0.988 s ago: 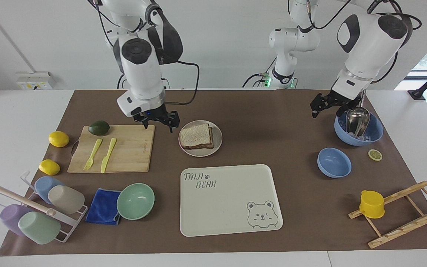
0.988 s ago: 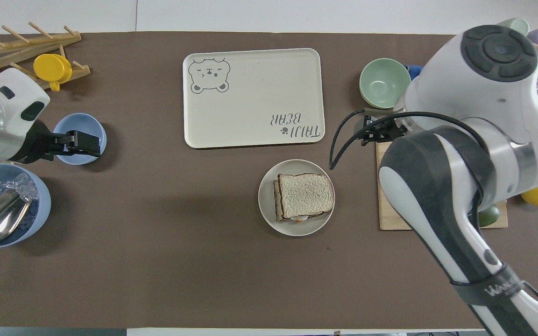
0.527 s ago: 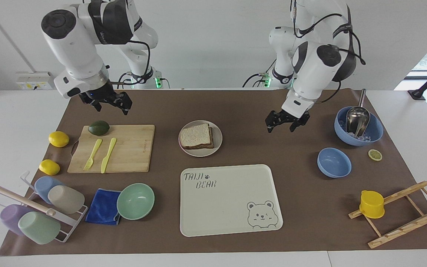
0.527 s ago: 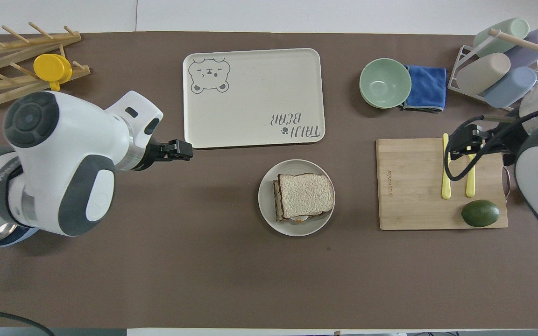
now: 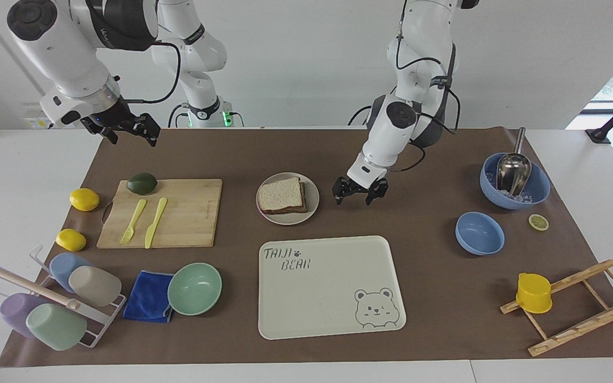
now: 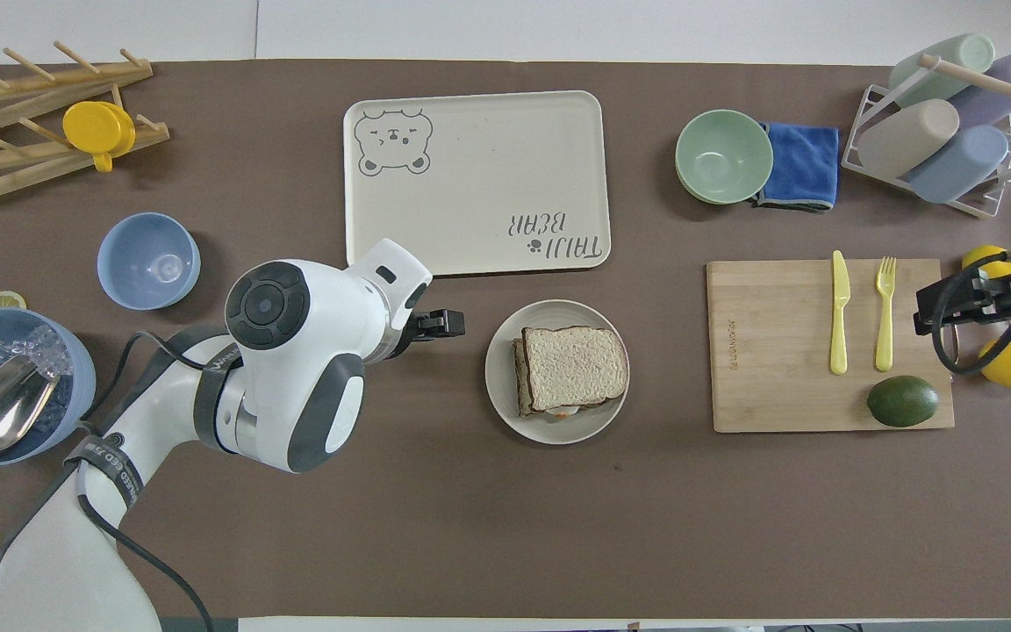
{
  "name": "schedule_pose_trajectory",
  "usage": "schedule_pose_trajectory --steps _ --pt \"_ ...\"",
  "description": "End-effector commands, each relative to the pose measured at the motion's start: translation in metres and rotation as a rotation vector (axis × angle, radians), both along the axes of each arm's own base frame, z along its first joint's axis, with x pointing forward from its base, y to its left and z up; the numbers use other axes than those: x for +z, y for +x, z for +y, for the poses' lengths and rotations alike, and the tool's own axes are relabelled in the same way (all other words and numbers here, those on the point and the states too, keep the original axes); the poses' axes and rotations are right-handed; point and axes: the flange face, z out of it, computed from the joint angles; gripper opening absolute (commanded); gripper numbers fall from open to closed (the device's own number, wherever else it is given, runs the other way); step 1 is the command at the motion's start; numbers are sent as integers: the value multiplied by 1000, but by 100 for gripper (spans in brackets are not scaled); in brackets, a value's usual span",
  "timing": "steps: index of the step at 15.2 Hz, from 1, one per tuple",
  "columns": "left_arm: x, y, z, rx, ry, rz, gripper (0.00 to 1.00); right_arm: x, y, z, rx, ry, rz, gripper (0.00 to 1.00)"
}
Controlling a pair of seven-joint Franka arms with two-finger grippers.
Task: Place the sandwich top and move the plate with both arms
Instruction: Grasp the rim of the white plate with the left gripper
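Sandwich top seated on the stack, on the plate mid-tabletop; plate not yet gripped.

Left tool hangs just beside the plate rim, toward the left arm's end, fingers apart, empty. Right tool is up above the tabletop's edge near the cutting board, open, empty. Judgement: bring both tools low to opposite rim edges, close together, lift level so the bread stays put.

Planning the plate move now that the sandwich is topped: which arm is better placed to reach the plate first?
Probably the left. Its end effector hangs open just beside the plate, at the rim toward its own end. The right end effector is open too, but up by the table's edge, past the cutting board.
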Motion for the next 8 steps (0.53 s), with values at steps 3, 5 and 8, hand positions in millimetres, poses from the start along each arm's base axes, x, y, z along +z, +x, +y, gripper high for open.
schedule_pose_trajectory --steps 3,5,8 --pt "-9 -12 -17 13 -34 21 100 7 -5 7 78 26 -7 100" --pt "-14 -18 -25 -2 -35 30 100 6 -5 9 82 28 -9 100" --pt "-27 -29 -40 -15 -39 58 100 5 -6 6 77 24 -4 100"
